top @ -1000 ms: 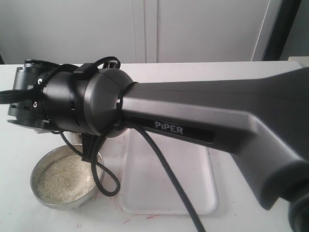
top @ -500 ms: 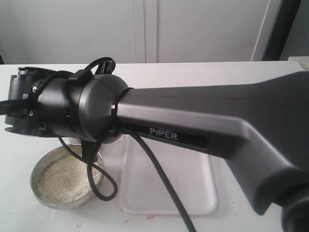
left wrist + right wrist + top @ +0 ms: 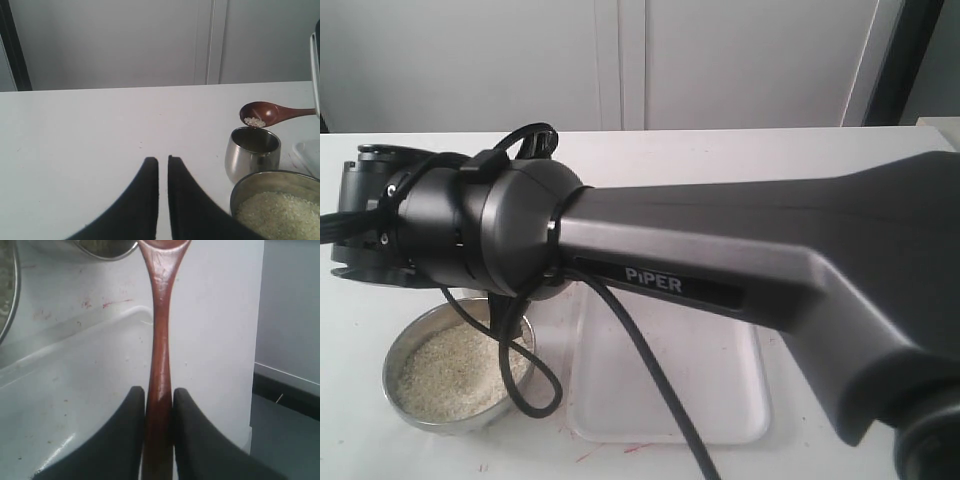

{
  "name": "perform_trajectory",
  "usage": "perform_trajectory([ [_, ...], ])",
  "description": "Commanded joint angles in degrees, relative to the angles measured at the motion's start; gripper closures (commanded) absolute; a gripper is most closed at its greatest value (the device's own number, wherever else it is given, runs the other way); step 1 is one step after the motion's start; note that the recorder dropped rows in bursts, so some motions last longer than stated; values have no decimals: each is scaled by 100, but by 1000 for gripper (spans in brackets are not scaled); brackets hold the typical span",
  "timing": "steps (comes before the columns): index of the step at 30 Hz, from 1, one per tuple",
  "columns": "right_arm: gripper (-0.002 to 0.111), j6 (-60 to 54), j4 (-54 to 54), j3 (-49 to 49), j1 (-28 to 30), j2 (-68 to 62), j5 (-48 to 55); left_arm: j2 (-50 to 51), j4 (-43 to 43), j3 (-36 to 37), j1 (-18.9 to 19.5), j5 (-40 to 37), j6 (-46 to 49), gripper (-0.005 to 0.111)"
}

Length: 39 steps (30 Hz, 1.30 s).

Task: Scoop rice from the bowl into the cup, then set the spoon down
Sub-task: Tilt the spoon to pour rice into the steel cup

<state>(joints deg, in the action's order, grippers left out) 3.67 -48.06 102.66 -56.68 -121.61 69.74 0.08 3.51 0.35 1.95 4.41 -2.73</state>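
My right gripper [image 3: 159, 396] is shut on the long handle of the dark reddish-brown wooden spoon [image 3: 161, 315]. In the left wrist view the spoon [image 3: 272, 113] hangs tilted just above the small steel cup [image 3: 251, 154], and a few grains of rice [image 3: 254, 121] sit at the low edge of its head. The wide steel bowl [image 3: 248, 185] stands right next to the cup, with a heap of rice [image 3: 280, 215] in it. My left gripper [image 3: 163, 160] is slightly open with nothing in it, low over the bare table and to one side of the cup. In the exterior view the right arm [image 3: 720, 250] hides the cup and spoon.
A clear plastic tray [image 3: 670, 390] lies on the white table beside the bowl [image 3: 392, 352]. The right arm's black cable [image 3: 535, 385] loops down over the bowl's rim. A pale wall closes off the back.
The right arm's wrist has hardly moved. The bowl and tray have stayed put.
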Motion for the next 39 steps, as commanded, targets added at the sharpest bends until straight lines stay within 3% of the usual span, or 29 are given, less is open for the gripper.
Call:
perform_trajectory([
  [1,108,69,0,-7,-37,26,22,-8,32,-35,12,23,-8,92],
  [18,108,121,186,-102,-37,288,22,-8,32,-35,12,23,-8,92],
  [25,108,432,-503,-691,-101,288,22,-8,32,-35,12,23,-8,92],
  [39,108,552,-601,-688,-261,288,22,-8,32,-35,12,23,-8,92],
])
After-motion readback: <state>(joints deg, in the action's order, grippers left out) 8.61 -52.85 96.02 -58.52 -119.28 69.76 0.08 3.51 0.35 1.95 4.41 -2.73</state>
